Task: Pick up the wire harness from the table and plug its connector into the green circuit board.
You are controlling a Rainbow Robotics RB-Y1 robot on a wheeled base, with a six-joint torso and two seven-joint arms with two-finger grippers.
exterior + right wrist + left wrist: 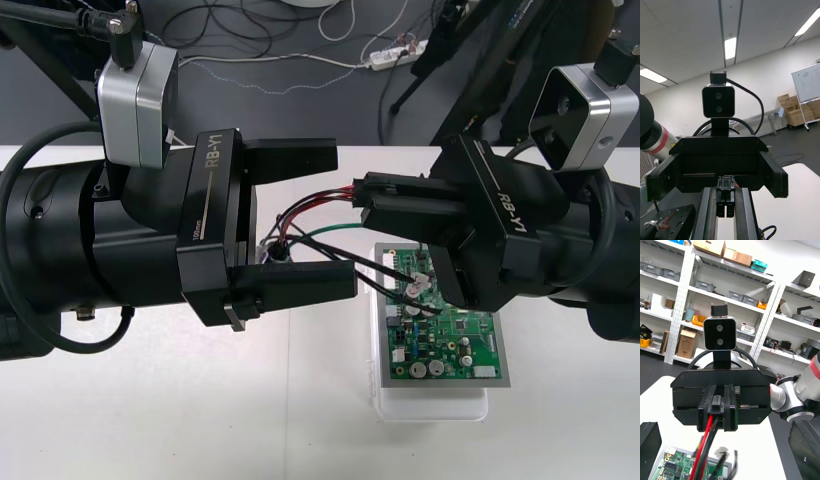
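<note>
Presently the harness plug (717, 407) is clamped in the right gripper (365, 200), at 11 o'clock of the green circuit board (450, 340). The wires (310, 208) are trailed toward 9 o'clock, seen between the left gripper's (343, 222) wide-spread fingers.

Plug (717, 409): mostly buried between the right gripper's (368, 198) clamped fingers; only its wire end showed.
Wires (318, 202): their other end ran behind the left gripper's (345, 220) lower finger, too hidden to tell; lower lengths blurred in the left wrist view.
Circuit board (450, 345): far end covered by the right gripper.

Light table (150, 420) bears a white base (430, 405) (green board (450, 345) atop)
</note>
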